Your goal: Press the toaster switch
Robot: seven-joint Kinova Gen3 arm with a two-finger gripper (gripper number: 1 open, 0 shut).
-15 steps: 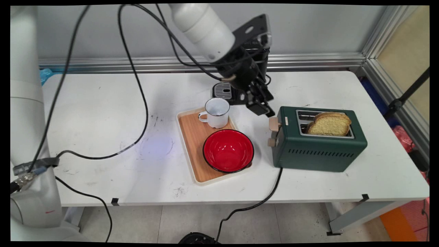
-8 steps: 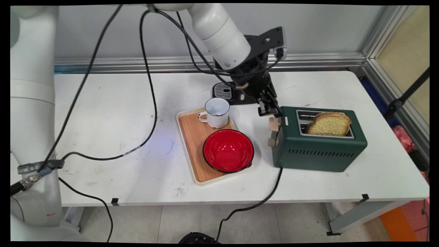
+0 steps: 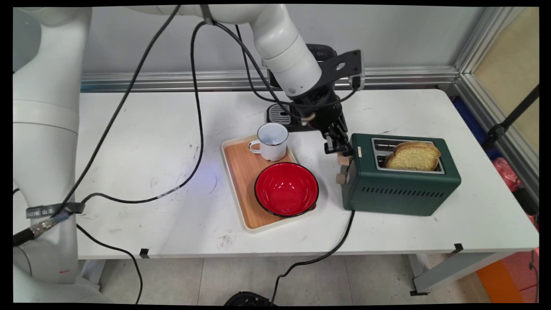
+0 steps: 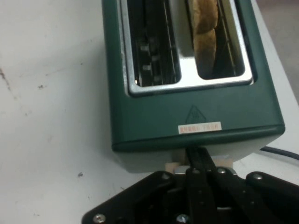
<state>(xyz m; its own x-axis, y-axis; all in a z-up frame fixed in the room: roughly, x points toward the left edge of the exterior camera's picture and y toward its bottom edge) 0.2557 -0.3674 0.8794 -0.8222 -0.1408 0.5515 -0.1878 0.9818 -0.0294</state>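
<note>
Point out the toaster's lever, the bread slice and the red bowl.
toaster's lever point(image 3: 343, 159), main view, its tan knob.
bread slice point(image 3: 414, 156), main view, its crumb face.
red bowl point(image 3: 286, 188), main view, its inside.

toaster point(image 3: 400, 185): dark green, box-shaped, stands upright on the right part of the white table point(image 3: 129, 129), its black cord going down over the near edge.
slots: two on top with a metal frame; the far slot is empty in the hand view.
bread point(image 3: 414, 156): one brown slice stands in the near slot, its top out above the toaster.
lever point(image 3: 343, 159): beige, on the left end of the toaster, with a smaller beige knob point(image 3: 340, 178) below it.
gripper point(image 3: 338, 146): black, directly above the lever, its fingers point(image 4: 198, 161) together and touching the top of it.
</note>
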